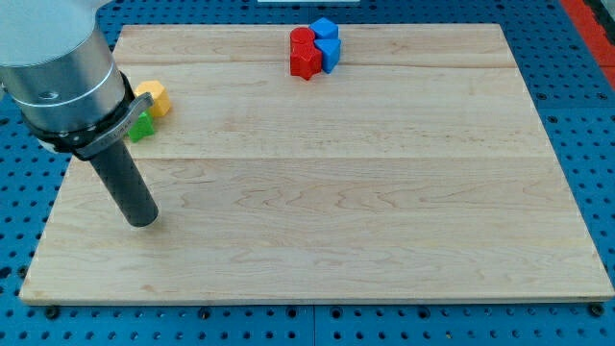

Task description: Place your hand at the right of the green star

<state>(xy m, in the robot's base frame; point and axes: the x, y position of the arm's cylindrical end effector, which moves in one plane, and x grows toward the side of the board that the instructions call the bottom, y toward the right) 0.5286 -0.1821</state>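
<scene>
A green block [142, 127] shows only partly at the view's left, mostly hidden behind my arm; its star shape cannot be made out. A yellow block [154, 97] sits just above it, touching it. My tip [142, 219] rests on the wooden board [336, 192], well below the green block and about level with its right edge. Near the view's top middle, two red blocks [305, 53] and two blue blocks [328, 43] sit clustered together.
The arm's large grey housing [62, 67] fills the upper left corner and covers part of the board's left edge. Blue perforated table [586, 144] surrounds the board.
</scene>
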